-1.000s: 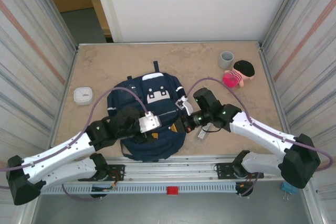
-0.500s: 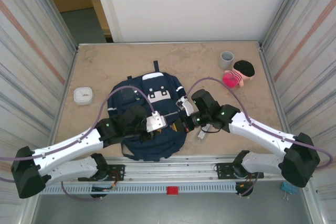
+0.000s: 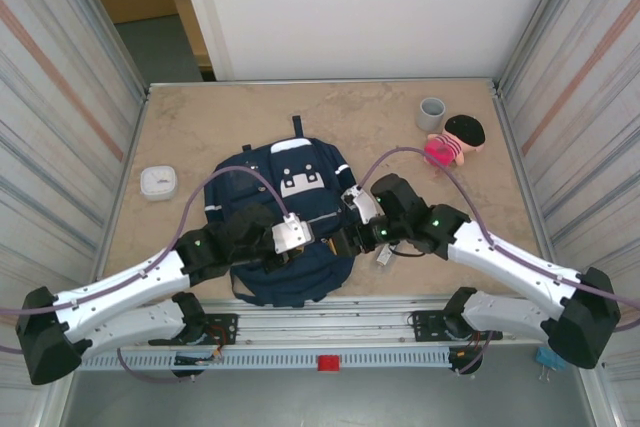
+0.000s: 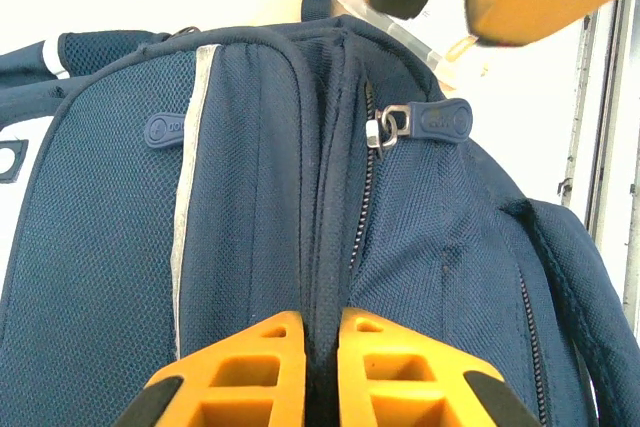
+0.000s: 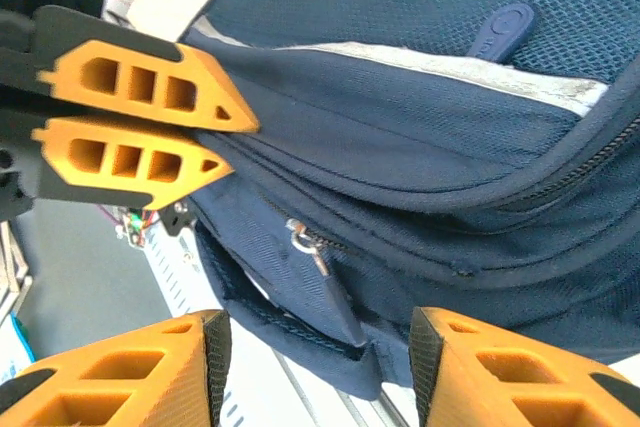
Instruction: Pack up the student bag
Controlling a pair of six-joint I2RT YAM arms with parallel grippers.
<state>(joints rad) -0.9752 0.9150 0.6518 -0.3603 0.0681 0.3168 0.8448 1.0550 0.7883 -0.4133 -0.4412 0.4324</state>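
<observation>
A: Room first?
B: Ribbed metal walls (image 3: 60,97) at 9 and 3 o'clock, and a plain white panel (image 3: 380,7) at 12. Table (image 3: 380,127) is mottled tan, stone-look, matt. Slotted metal rail (image 3: 330,332) runs along the 6 o'clock edge, with the arm bases on it.

A: Student bag?
B: Student bag (image 3: 285,209) lies flat at table centre, set toward 6 o'clock, its top loop pointing to 12. Biggest thing there by far. Navy woven mesh, white patches on the front, corded piping along the seams.

A: What crowds it?
B: Both arms, white links with black joints. They reach in from 7 and 5 o'clock and meet over the bag's near half, hiding that part from above. Purple cables (image 3: 225,179) arc over each arm.

A: Grippers?
B: Left gripper (image 4: 320,322) is clenched on a raised fold of the bag's fabric beside the zip line, an orange finger pressed to either side. Right gripper (image 5: 318,332) is released, its orange jaws wide apart with the bag's edge between them, grasping nothing. The two sit just beside each other.

A: Loose items?
B: Doll (image 3: 457,139), soft, dark hair, pink body, at 2 o'clock near the wall. Grey cup (image 3: 431,113) stands upright just beside it, at the doll's 10 o'clock. White rounded-square box at 9 o'clock, apart from the bag.

A: Fine detail?
B: A pale stripe (image 4: 190,177) runs down the mesh. A rubbery navy zip pull (image 4: 435,119) hangs on a metal slider.
</observation>
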